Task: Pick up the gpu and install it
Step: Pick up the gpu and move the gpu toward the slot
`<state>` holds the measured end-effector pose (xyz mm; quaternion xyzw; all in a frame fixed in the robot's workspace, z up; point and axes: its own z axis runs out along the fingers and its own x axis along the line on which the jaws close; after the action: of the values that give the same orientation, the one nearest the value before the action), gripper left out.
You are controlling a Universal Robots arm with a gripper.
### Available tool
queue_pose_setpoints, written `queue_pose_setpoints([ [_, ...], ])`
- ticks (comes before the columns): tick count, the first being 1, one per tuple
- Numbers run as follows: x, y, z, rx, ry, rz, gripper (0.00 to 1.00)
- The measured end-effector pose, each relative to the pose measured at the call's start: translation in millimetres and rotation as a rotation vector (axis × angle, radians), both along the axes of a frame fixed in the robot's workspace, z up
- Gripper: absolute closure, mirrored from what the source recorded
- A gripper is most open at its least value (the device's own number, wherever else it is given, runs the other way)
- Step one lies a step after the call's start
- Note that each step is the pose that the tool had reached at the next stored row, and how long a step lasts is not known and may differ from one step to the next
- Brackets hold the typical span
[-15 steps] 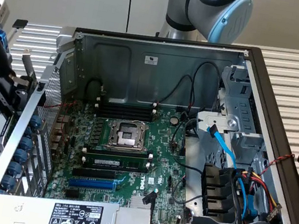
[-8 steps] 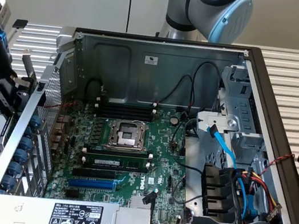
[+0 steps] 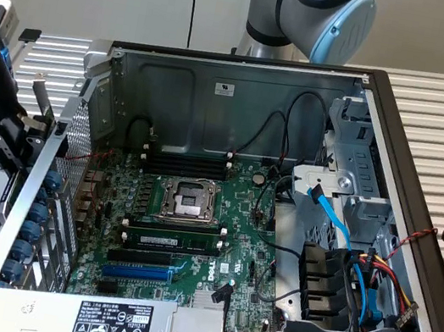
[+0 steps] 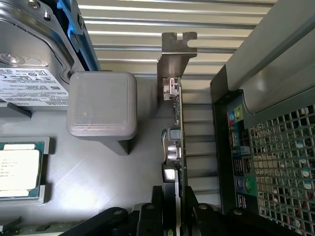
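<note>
The graphics card (image 4: 178, 118) is held edge-on between the jaws, which are closed narrowly on the end opposite its bracket (image 4: 174, 59). It is kept outside the computer case (image 3: 217, 96), at about nine o'clock of the case in the exterior view, just beside the perforated side wall (image 3: 71, 191). A thin green board is seen, with small silver parts along one face and a silver metal bracket ending in a notched tab. Behind the card a slatted desk (image 4: 128, 29) is seen. A gray block (image 4: 102, 105) and a processor (image 4: 17, 172) in its tray are found nearby. The green motherboard (image 3: 195, 221) is seated inside the case.
</note>
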<state>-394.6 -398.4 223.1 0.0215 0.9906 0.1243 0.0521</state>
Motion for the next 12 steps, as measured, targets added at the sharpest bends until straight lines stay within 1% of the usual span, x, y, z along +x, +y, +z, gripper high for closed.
queue_pose_setpoints([
  [3, 0.0, -0.1, 0.5, 0.0000, 0.0024, 0.000, 0.71],
  [9, 0.1, -0.3, 2.1, 0.0001, 0.0025, 0.000, 0.71],
  [12, 0.0, -0.5, 2.2, -0.0001, 0.0050, 0.000, 0.71],
])
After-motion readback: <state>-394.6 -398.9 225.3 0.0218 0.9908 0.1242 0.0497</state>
